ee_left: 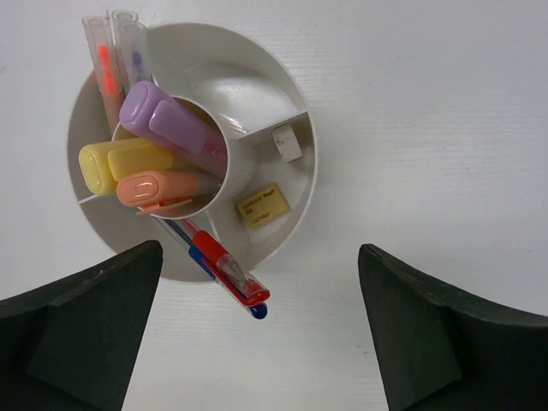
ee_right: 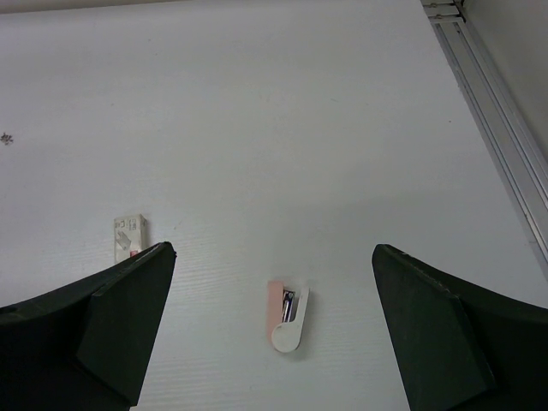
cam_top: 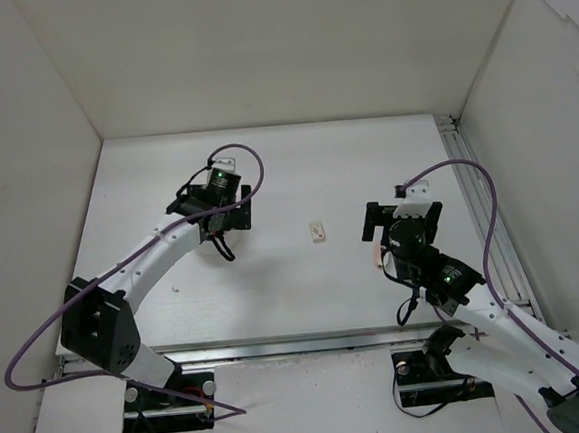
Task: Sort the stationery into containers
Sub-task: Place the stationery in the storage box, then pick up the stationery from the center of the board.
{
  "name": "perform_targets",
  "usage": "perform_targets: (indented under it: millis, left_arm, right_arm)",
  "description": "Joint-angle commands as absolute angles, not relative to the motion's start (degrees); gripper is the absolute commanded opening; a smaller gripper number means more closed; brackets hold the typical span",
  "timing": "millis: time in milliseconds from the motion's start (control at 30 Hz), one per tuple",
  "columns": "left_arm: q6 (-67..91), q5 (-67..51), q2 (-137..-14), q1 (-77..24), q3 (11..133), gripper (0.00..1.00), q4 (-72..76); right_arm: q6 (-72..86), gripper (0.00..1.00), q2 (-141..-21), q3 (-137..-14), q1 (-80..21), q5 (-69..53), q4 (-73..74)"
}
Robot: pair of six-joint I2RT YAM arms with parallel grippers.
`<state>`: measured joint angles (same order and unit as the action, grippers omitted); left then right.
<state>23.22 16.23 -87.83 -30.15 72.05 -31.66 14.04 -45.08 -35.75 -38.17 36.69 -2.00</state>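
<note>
White walls [cam_top: 256, 49] close in a pale surface [cam_top: 276, 298]. Toward its far left, the left claw [ee_left: 261, 257] hangs above the round white cup [ee_left: 240, 81], its fingers spread wide with nothing between them. The cup's inner ring holds a purple marker [ee_left: 171, 124], a yellow marker [ee_left: 120, 163] and an orange marker [ee_left: 163, 186]. Two clear pens [ee_left: 107, 51] stand in an outer compartment. A red pen [ee_left: 224, 264] and a blue pen [ee_left: 202, 259] lean out over the rim nearest the wrist camera. A cream eraser [ee_left: 262, 205] lies in another outer compartment, and a small white eraser [ee_left: 287, 141] in the same one. On the right side, the right claw [ee_right: 274, 250] is spread wide and empty above the bare surface. A pink-and-white item [ee_right: 288, 314] lies there, seen between its fingers, and a small white block [ee_right: 128, 235] sits just beside one finger.
</note>
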Motion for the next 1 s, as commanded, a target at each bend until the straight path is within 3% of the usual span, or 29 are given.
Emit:
perform_targets:
  millis: [0, 33, 200, 367, 633, 967]
  left_arm:
    - [21.7, 14.4, -83.0, -31.4, 73.6, 0.95, -27.3]
    - [21.4, 14.2, -82.7, -32.4, 73.9, 1.00, -27.2]
    - [20.5, 12.8, -86.2, -36.6, 79.3, 1.00, -26.3]
    - [21.7, 4.2, -95.6, -39.0, 85.6, 1.00, -24.3]
    - [24.8, 3.3, -112.3, -42.8, 99.0, 1.00, -27.4]
    - [30.7, 1.9, -120.5, -44.6, 102.1, 1.00, -25.9]
  right_arm:
    - [16.8, 0.98, -45.8, -35.7, -37.7, 39.6, -2.8]
    - [17.8, 0.98, -45.7, -35.3, -37.6, 39.7, -2.4]
    - [23.5, 0.98, -44.1, -33.7, -36.8, 43.1, 1.4]
    - [28.4, 0.98, -43.1, -31.7, -34.6, 42.8, 2.8]
    - [32.5, 0.98, -43.9, -32.8, -32.2, 39.3, 6.9]
    - [32.1, 0.98, -47.5, -33.6, -30.5, 37.4, 8.4]
